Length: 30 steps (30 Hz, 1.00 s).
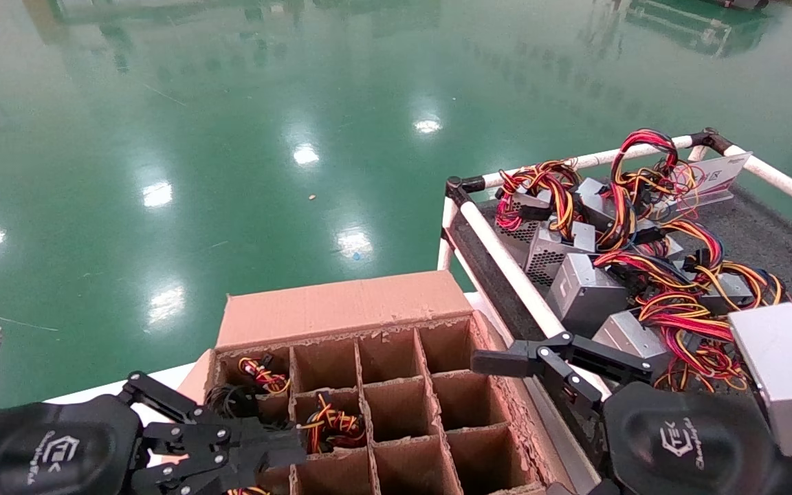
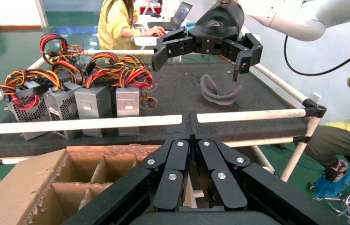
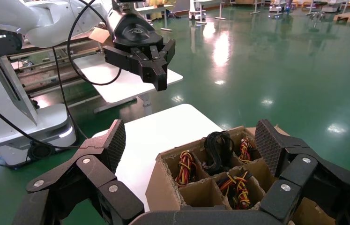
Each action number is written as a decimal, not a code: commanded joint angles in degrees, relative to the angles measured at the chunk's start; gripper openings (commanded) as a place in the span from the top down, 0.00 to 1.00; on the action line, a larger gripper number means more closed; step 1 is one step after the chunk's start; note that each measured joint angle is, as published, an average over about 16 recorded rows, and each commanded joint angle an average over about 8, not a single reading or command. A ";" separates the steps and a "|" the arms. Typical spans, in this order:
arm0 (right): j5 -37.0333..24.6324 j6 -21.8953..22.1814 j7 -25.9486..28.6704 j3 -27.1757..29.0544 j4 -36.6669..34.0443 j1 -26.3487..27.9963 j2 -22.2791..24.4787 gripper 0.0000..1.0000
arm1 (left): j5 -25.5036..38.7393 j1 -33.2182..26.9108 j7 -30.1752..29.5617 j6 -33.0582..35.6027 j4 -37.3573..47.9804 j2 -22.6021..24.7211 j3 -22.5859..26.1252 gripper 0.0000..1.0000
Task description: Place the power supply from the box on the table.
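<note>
I am holding the left gripper (image 1: 279, 447), fingers closed and empty, over the box (image 1: 396, 399). The right gripper (image 1: 506, 362) is hovering open. I judge the power supply (image 1: 331, 426) rigid and heavy; grip its casing, not wires.

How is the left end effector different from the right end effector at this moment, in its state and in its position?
The left end effector has its fingers shut together, while the right end effector has its fingers spread wide open. The left end effector hangs over the near left cells of the box, whereas the right end effector sits at the box's right edge, beside the table rail. Both are black and hold nothing.
</note>
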 commanded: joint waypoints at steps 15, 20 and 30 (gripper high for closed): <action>-0.51 0.38 0.03 -0.20 -0.16 -0.11 -0.09 0.00 | 0.00 0.00 0.00 0.00 0.01 0.00 0.00 0.00; -2.59 1.73 0.27 -0.96 -1.09 -0.15 -0.24 0.00 | -0.01 -0.01 0.02 0.01 0.03 0.00 0.02 0.00; -9.03 3.89 -0.33 -3.19 -3.49 -0.66 0.32 0.00 | -0.02 -0.03 0.03 0.01 0.05 0.00 0.05 0.00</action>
